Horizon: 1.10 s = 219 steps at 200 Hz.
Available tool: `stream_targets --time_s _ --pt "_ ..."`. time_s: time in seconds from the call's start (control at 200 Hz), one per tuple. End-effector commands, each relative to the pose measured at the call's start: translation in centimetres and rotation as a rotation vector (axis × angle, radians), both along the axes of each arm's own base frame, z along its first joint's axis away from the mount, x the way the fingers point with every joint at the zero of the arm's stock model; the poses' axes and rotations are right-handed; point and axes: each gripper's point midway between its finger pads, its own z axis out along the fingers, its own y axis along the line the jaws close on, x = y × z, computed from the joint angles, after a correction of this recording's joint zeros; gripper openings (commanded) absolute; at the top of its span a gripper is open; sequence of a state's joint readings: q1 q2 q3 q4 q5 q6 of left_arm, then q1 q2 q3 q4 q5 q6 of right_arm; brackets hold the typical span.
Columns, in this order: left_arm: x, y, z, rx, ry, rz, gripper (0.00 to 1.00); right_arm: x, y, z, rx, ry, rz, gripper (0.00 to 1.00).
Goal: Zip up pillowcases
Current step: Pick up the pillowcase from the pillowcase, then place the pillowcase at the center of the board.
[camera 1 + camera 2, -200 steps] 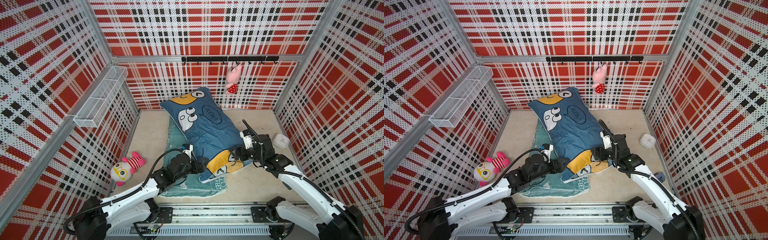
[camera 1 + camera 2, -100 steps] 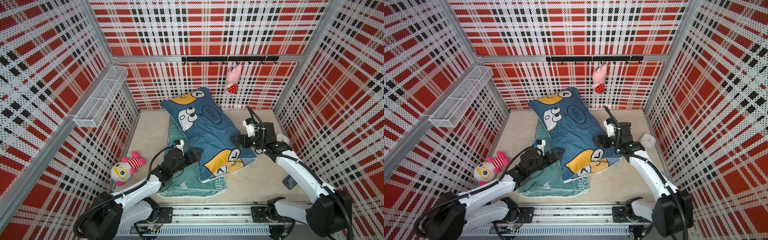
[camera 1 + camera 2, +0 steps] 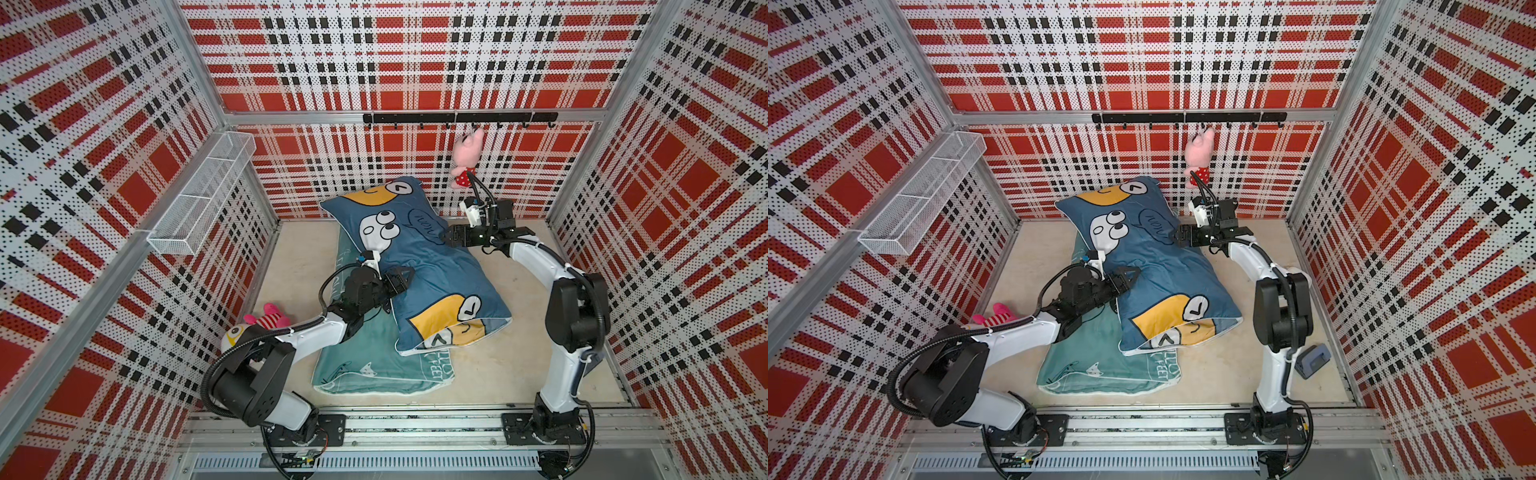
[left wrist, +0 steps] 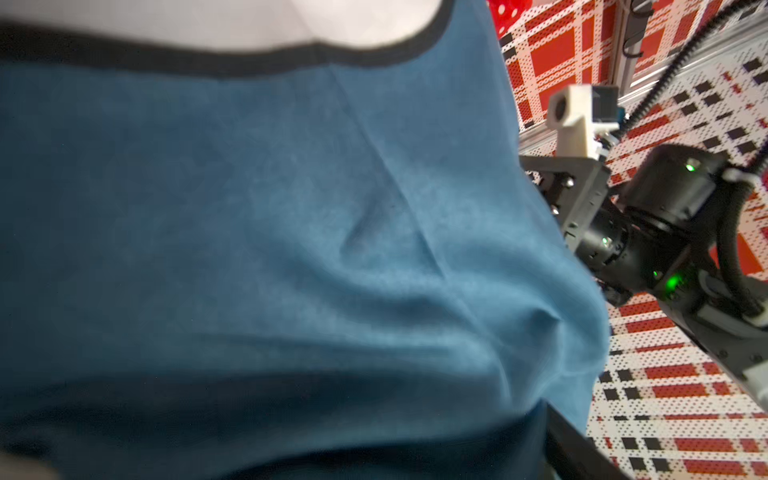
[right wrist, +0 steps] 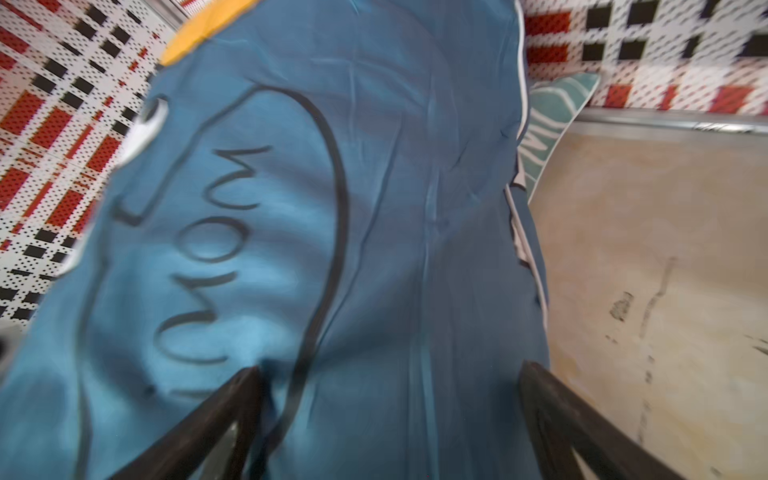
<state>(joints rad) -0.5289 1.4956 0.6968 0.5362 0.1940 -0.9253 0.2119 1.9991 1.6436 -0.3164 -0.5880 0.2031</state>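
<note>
The blue pillowcase (image 3: 419,266) lies diagonally across the teal pillowcase (image 3: 365,361) on the desk (image 3: 540,332), long axis running from the back wall toward the rail. The right end effector (image 5: 386,419), spread wide, is at its right long edge; the left end effector (image 3: 401,279), parted and empty, sits at mid-length.

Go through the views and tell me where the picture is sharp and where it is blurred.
Both top views: sharp and evenly lit, blue pillowcase and teal pillowcase crisp. Left wrist view: blue fabric fills it, soft and too close to focus. Right wrist view: smeared, the "WOW" print and the right end effector fingers blurred.
</note>
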Motion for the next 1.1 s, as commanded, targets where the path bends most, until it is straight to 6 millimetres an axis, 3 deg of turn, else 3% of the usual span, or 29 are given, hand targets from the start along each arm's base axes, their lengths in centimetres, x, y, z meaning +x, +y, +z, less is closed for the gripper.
stream_targets --time_s 0.0,0.055,0.1,0.225,0.371,0.571,0.737,0.917,1.092 --pt "1.3 0.0 1.9 -0.021 -0.071 0.021 0.61 -0.8 2.9 -0.9 0.026 0.016 0.104 1.00" --pt "1.4 0.0 1.4 -0.013 -0.062 0.020 0.49 -1.6 4.3 -1.3 0.038 0.022 0.146 0.97" --pt "1.4 0.0 1.3 -0.009 -0.060 0.019 0.41 -2.6 5.5 -1.5 0.055 0.036 0.185 0.89" --pt "1.5 -1.0 1.7 0.013 -0.072 0.002 0.22 -5.3 7.2 -0.6 0.094 0.075 0.262 0.43" --pt "1.5 -3.6 3.5 0.103 -0.122 -0.026 0.07 -6.8 5.1 3.1 0.108 0.028 0.178 0.00" --pt "0.1 -10.0 7.4 0.191 -0.231 -0.113 0.00 -8.5 -1.1 7.5 0.126 -0.023 0.001 0.00" --pt "-2.0 -16.8 8.1 0.171 -0.265 -0.234 0.00 -10.0 -7.1 7.6 0.107 -0.003 -0.128 0.00" --pt "-2.5 -23.0 4.7 0.204 -0.242 -0.316 0.00 -10.4 -13.0 4.6 0.060 0.063 -0.268 0.00" --pt "0.2 -25.8 -0.2 0.344 -0.220 -0.300 0.00 -10.8 -16.3 1.0 0.025 0.101 -0.405 0.00"
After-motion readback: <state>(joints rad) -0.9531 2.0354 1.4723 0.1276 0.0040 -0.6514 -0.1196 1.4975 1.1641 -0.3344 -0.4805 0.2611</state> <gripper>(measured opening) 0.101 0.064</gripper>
